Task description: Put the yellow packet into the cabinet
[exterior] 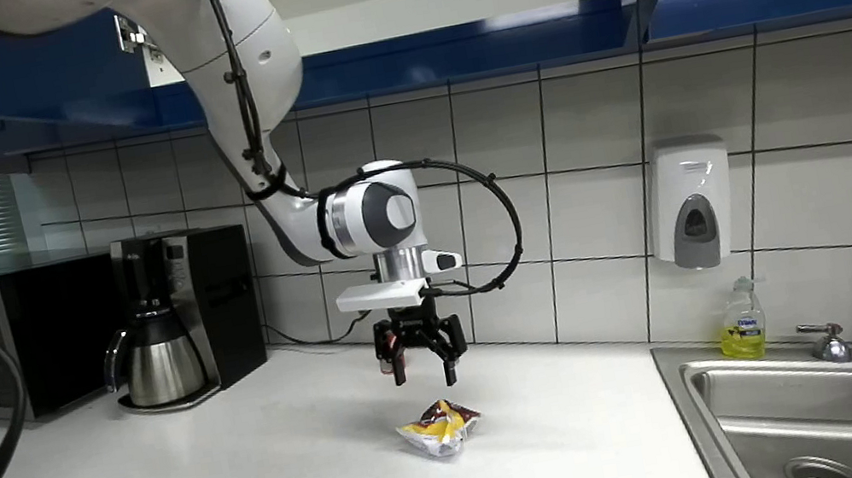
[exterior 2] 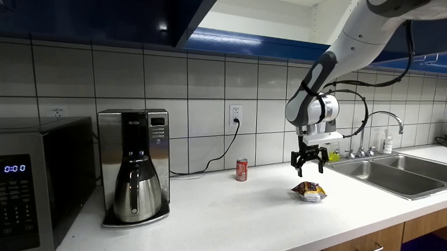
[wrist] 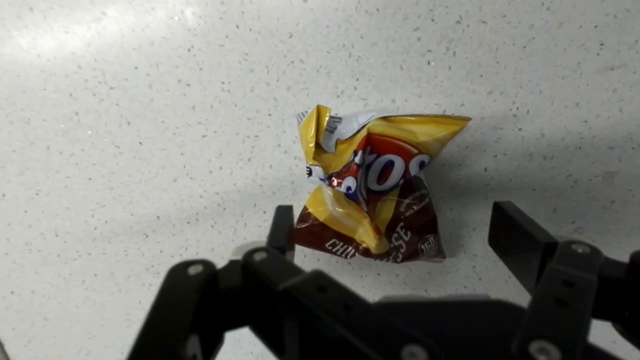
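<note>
Glossy blue cabinet (exterior: 447, 54) open over speckled white desk (exterior: 314, 448); black two-fingered end effector (exterior: 425, 377) spread wide above crinkled yellow-and-brown packet (wrist: 375, 190)

The cabinet's interior is pale and flat-walled. The desk's smooth top is flecked grey. The end effector's squared fingers (wrist: 517, 240) point down, clear of the packet, which lies beneath, between the desk's front and back edges, its shiny film puckered into pointed corners.
</note>
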`<action>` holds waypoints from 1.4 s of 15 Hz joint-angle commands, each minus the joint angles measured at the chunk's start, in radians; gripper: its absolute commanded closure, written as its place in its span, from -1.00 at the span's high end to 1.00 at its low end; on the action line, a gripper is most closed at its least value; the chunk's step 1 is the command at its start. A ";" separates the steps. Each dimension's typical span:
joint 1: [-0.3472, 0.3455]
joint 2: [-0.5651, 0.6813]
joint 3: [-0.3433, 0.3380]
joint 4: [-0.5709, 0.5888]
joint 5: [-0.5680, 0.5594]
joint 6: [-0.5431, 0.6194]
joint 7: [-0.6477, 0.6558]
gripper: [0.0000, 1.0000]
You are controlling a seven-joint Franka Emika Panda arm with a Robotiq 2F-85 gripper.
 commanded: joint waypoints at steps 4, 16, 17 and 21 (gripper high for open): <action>-0.011 0.057 -0.001 0.038 0.007 0.004 0.012 1.00; -0.012 0.117 -0.011 0.071 0.004 0.012 0.019 1.00; -0.012 0.120 -0.011 0.074 0.004 0.012 0.020 1.00; -0.011 0.133 -0.012 0.084 0.004 0.015 0.024 1.00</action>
